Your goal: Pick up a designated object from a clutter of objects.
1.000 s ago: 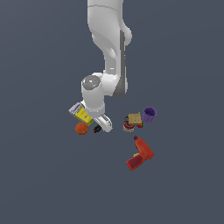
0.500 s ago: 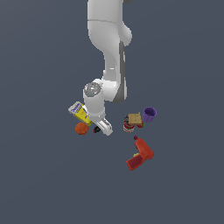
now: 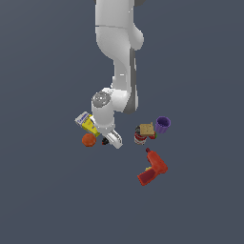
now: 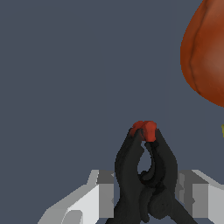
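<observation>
The black clamp (image 4: 146,175) with small red tips lies upright between my two grey fingers (image 4: 87,197) in the wrist view. Both fingers touch its sides. In the exterior view my gripper (image 3: 112,139) is low among the clutter, and only a dark speck of the clamp (image 3: 104,141) shows beside it. The orange ball (image 3: 88,139) lies just to the exterior view's left of the gripper and looms large in the wrist view (image 4: 205,52). The yellow box (image 3: 87,123) with a blue-white end lies behind the ball.
A sandwich-like block (image 3: 147,129) rests by a can (image 3: 139,138), with a purple cup (image 3: 162,125) beside them, toward the exterior view's right. A red drill (image 3: 152,167) lies nearer the front. The floor is plain dark grey.
My arm has come down a little and shifted slightly toward the exterior view's right, bringing the gripper low at the clamp. The other objects have not moved.
</observation>
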Controlling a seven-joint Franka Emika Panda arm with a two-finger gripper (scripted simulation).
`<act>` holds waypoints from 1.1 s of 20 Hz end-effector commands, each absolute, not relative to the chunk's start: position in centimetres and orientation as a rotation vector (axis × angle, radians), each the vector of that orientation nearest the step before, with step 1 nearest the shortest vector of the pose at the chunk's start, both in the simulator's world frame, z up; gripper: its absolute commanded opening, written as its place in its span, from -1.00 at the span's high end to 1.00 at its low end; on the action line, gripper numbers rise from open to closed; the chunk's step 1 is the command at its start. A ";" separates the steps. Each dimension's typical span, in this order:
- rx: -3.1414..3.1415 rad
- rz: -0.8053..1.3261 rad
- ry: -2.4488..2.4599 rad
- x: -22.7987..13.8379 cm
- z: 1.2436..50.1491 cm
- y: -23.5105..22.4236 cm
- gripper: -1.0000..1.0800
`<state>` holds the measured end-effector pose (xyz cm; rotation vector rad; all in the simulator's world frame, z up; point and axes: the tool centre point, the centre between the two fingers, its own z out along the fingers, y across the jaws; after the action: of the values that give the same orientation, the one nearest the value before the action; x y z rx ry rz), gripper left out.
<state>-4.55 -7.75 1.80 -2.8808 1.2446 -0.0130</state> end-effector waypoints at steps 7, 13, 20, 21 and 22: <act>-2.881 -0.014 1.245 -4.5 1.8 -7.8 1.00; -2.881 -0.014 1.245 -4.6 2.9 -7.5 1.00; -2.880 -0.012 1.246 -4.7 6.2 -6.6 1.00; -2.880 -0.011 1.246 -4.8 6.9 -6.5 1.00; -2.880 -0.011 1.246 -4.8 7.6 -6.3 1.00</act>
<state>-4.76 -6.57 6.58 -2.8801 1.2461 -0.0103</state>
